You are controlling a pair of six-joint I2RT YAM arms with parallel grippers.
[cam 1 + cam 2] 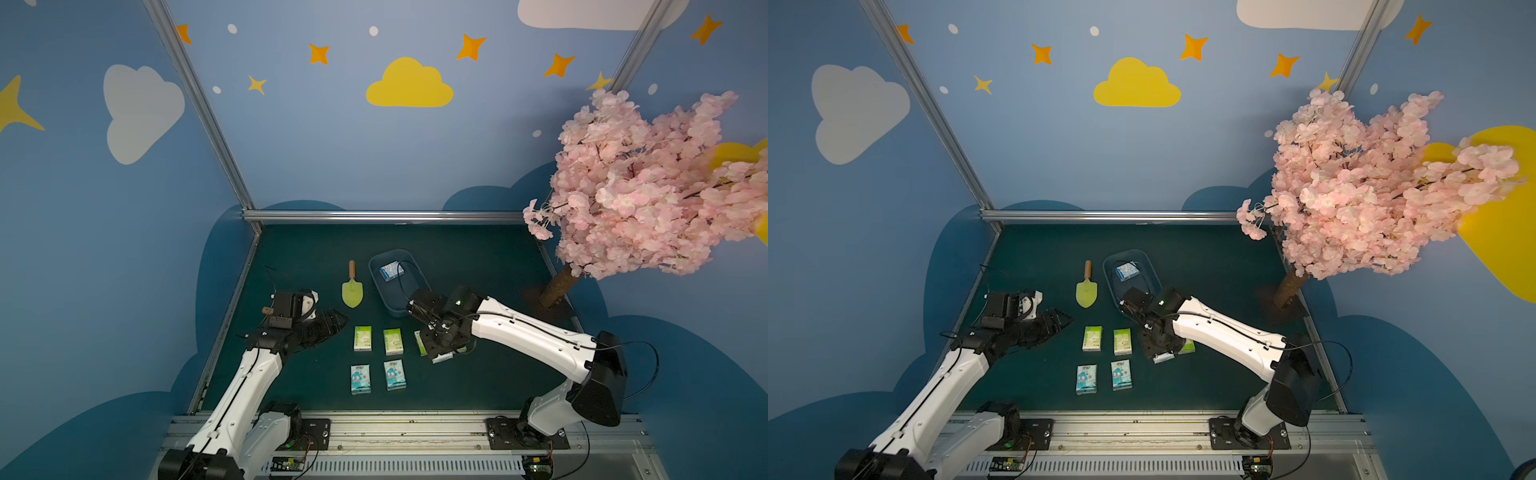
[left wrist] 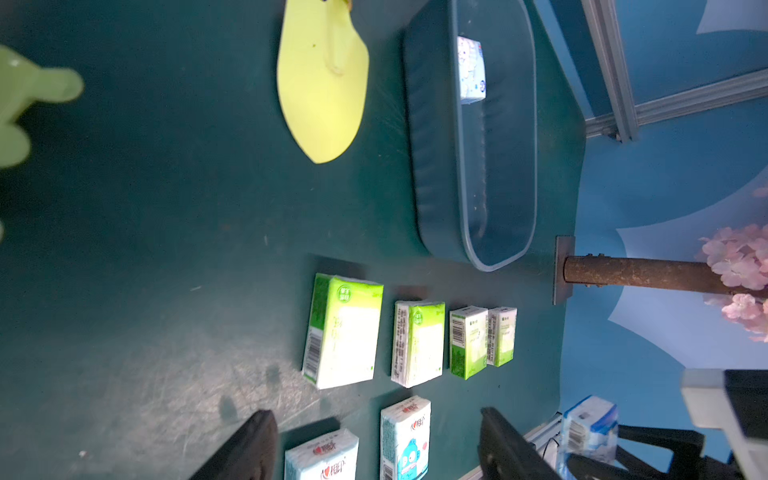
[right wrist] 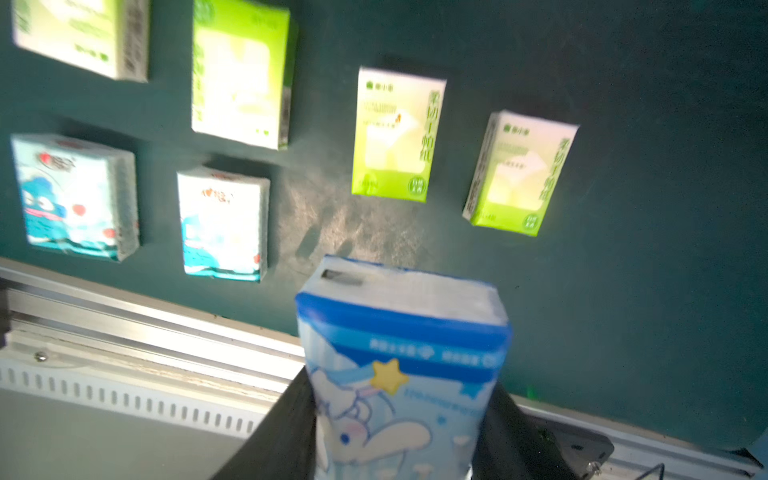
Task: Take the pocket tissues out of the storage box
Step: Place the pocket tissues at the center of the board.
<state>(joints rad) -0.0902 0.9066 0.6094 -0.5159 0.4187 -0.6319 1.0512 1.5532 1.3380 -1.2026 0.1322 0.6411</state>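
Green tabletop (image 1: 478, 257): my right gripper (image 3: 399, 419) clamps a blue pack (image 3: 399, 316) to join the laid-out packs (image 1: 363, 338); left gripper (image 2: 378, 440) gapes empty.

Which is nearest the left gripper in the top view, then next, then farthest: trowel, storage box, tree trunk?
From the left gripper:
1. Trowel, just beyond the jaws.
2. Storage box, past the trowel, mid-table.
3. Tree trunk, far right edge.

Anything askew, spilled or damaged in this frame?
Nothing spilled or damaged. The packs already out lie in tidy rows; one blue pack sits in the storage box, a second blue pack is in the right gripper. The yellow-green trowel beside the box is not a tissue item.
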